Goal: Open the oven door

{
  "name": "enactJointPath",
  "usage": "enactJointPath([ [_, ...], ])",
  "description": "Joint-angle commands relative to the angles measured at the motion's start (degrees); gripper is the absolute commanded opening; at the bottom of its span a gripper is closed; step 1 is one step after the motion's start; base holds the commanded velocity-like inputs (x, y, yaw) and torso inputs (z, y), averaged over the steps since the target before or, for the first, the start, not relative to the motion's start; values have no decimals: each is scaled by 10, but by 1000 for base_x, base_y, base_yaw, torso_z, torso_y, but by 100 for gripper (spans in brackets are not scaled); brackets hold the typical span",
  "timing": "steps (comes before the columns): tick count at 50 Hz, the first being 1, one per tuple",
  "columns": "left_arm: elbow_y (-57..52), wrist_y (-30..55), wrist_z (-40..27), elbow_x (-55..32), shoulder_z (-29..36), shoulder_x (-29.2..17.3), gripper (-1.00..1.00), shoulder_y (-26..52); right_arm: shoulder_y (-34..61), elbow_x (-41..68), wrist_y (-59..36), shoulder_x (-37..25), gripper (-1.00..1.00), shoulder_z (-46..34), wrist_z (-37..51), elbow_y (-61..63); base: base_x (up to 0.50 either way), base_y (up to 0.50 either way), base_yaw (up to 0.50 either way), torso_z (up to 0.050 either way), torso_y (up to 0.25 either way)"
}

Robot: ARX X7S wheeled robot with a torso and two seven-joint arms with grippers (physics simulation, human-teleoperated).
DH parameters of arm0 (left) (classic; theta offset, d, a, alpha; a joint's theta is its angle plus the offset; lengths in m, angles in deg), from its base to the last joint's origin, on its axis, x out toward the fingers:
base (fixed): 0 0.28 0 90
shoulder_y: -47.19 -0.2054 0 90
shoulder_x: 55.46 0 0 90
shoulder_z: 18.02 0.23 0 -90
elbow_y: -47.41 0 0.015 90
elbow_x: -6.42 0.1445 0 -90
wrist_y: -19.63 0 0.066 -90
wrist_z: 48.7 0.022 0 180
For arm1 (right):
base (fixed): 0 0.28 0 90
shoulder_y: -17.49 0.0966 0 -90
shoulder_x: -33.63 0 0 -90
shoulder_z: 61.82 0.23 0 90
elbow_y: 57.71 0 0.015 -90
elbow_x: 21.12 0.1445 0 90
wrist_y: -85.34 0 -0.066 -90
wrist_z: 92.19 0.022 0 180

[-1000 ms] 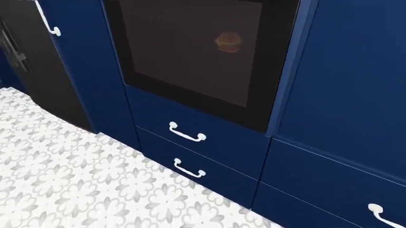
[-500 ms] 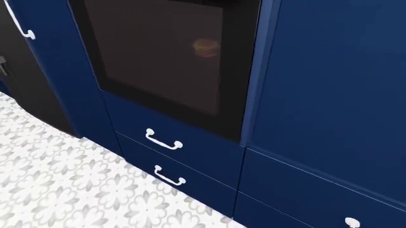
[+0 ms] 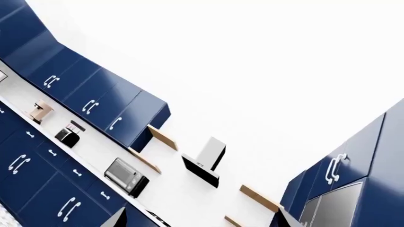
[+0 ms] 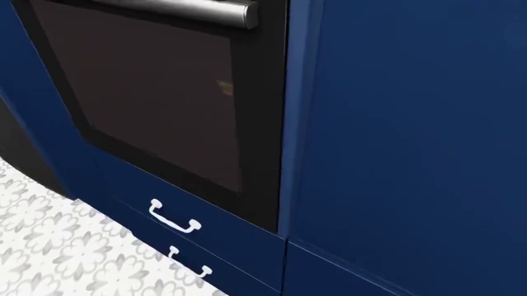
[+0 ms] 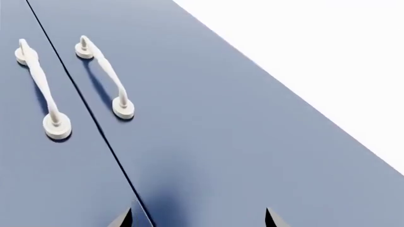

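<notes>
The oven door [image 4: 157, 105] sat shut, its silver handle [image 4: 185, 9] untouched (something dim showed behind the glass). My grippers' state I could not tell.

Navy cabinets [image 4: 411, 154] above grey-and-white floral-patterned floor tiles [image 4: 58, 246]

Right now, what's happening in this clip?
Nothing is being handled yet. The head view shows the oven door shut, its silver handle along the top edge, untouched, with two navy drawers below it. No arm appears in that view. The left wrist camera looks across the kitchen at a far counter with a microwave; the right one faces two cabinet doors with white handles. Only fingertip tips show in the wrist views, so the robot seems to be approaching.
</notes>
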Motion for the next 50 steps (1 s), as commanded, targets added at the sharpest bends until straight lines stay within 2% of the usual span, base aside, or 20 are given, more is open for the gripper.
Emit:
enactJointPath([
  [1, 1, -2, -3, -1, 1, -2, 100, -3, -2, -1, 2, -1, 100, 0, 3, 1, 572, 7, 0, 0, 0],
  [4, 1, -3, -4, -1, 1, -2, 100, -5, -1, 0, 1, -1, 100, 2, 7, 3, 528, 43, 0, 0, 0],
  [24, 3, -11, -8, 5, 1, -15, 100, 2, -4, 2, 11, -2, 100, 2, 12, 3, 0, 0, 0, 0, 0],
  [26, 25, -40, 15, 24, 19, -31, 100, -11, -4, 2, 12, -2, 100, 2, 12, 3, 0, 0, 0, 0, 0],
  [27, 34, -26, 26, 32, 28, -32, 100, -22, -4, 1, 10, -2, 100, 2, 13, 3, 0, 0, 0, 0, 0],
  [28, 65, -43, 37, 74, 43, -36, 100, -42, -3, 1, 10, -3, 100, 2, 14, 3, 0, 0, 0, 0, 0],
  [32, 101, 3, 57, 78, 69, -28, 100, -60, -2, -1, 9, -3, 100, 2, 15, 2, 0, 0, 0, 0, 0],
  [38, 181, -121, 76, 135, 115, -63, 100, -95, -3, -6, 17, -4, 100, 1, 14, 0, 0, 0, 0, 0, 0],
  [50, 261, -205, 88, 167, 155, -99, 100, -103, -5, -12, 29, -6, 100, -2, 12, -2, 0, 0, 0, 0, 0],
])
